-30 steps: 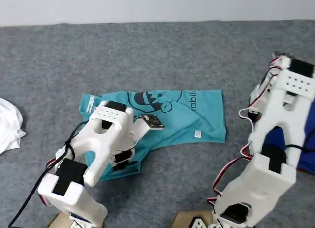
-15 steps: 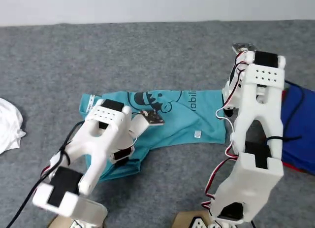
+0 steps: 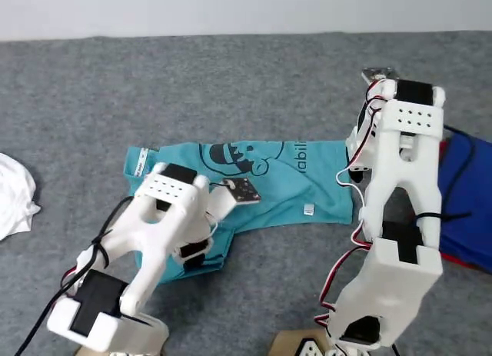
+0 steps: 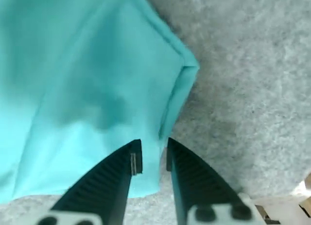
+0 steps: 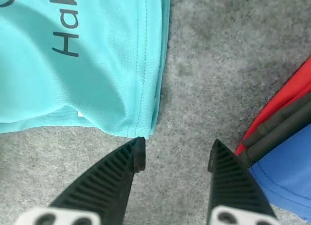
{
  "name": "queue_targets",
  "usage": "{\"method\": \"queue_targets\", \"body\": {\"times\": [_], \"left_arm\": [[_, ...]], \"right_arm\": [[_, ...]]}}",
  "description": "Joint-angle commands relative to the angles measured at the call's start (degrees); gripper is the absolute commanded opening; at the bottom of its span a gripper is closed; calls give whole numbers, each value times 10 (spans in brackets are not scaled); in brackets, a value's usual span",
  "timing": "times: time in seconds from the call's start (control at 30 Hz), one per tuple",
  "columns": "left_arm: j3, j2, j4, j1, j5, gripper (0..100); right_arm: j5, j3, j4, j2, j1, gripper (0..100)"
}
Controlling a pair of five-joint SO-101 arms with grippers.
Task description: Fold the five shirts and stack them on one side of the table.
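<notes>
A teal shirt (image 3: 269,179) with a dark print lies spread flat mid-table. My left gripper (image 4: 151,156) hangs over its near-left corner, fingers only narrowly apart. They straddle the folded hem of the teal shirt (image 4: 73,89). My right gripper (image 5: 176,154) is open above bare grey table, just off the near-right corner of the teal shirt (image 5: 97,74). A blue shirt (image 3: 469,206) lies at the right edge beside the right arm (image 3: 403,179). A white shirt (image 3: 15,194) is crumpled at the left edge.
Grey carpet-like table surface (image 3: 231,87) stretches open behind the teal shirt. In the right wrist view a red shirt edge (image 5: 277,108) and blue cloth (image 5: 286,176) lie close beside the gripper, with dark grey cloth between them.
The right arm swung left from over the blue shirt to the teal shirt's right edge, then held still. The left arm shifted slightly nearer along the shirt's corner.
</notes>
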Motion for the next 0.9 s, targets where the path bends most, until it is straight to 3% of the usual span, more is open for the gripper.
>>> {"method": "queue_targets", "body": {"times": [0.0,0.87], "left_arm": [[0,-24,-18,33,36,94],[5,-22,-30,43,45,5]], "right_arm": [[6,-3,22,-34,-2,219],[5,-3,22,-37,-2,219]]}}
